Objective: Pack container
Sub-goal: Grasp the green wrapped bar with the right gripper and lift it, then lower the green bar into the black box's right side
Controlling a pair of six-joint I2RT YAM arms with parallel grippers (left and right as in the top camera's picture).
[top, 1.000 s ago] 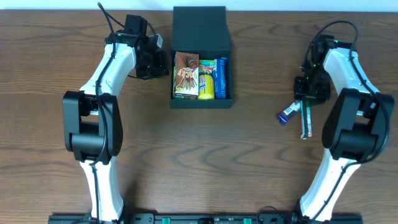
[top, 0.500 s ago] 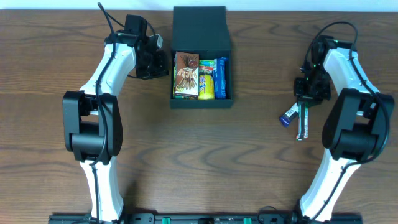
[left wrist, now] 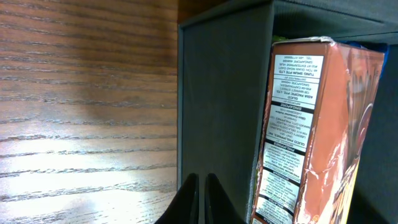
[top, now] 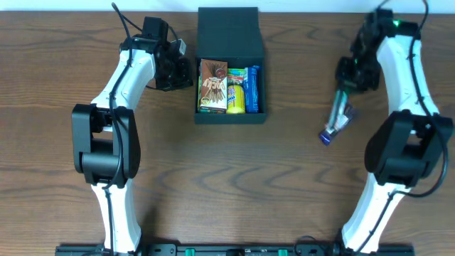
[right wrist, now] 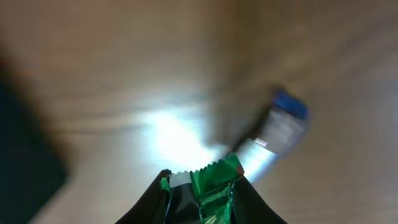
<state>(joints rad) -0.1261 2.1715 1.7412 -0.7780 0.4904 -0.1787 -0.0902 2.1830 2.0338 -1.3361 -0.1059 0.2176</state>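
Note:
The dark container (top: pixel 204 118) stands open at the table's back middle, its flap lid (top: pixel 229 32) lying flat behind it. It holds a brown snack box (top: pixel 213 85), a yellow-green packet (top: pixel 236 91) and a blue packet (top: pixel 253 89). My left gripper (top: pixel 186 73) is shut and empty, its tips (left wrist: pixel 200 186) against the container's outer left wall (left wrist: pixel 217 93), next to the brown box (left wrist: pixel 311 124). My right gripper (top: pixel 348 80) is raised and shut on a green foil packet (right wrist: pixel 214 183), which hangs below it (top: pixel 338 107).
A blue and white snack packet (top: pixel 328 133) lies on the wooden table below the right gripper; it shows blurred in the right wrist view (right wrist: pixel 286 121). The container shows as a dark shape at the left of that view (right wrist: pixel 25 155).
My right gripper has lifted the green packet off the table and moved it up and toward the back. The blue and white packet stayed on the table. The left arm has not moved.

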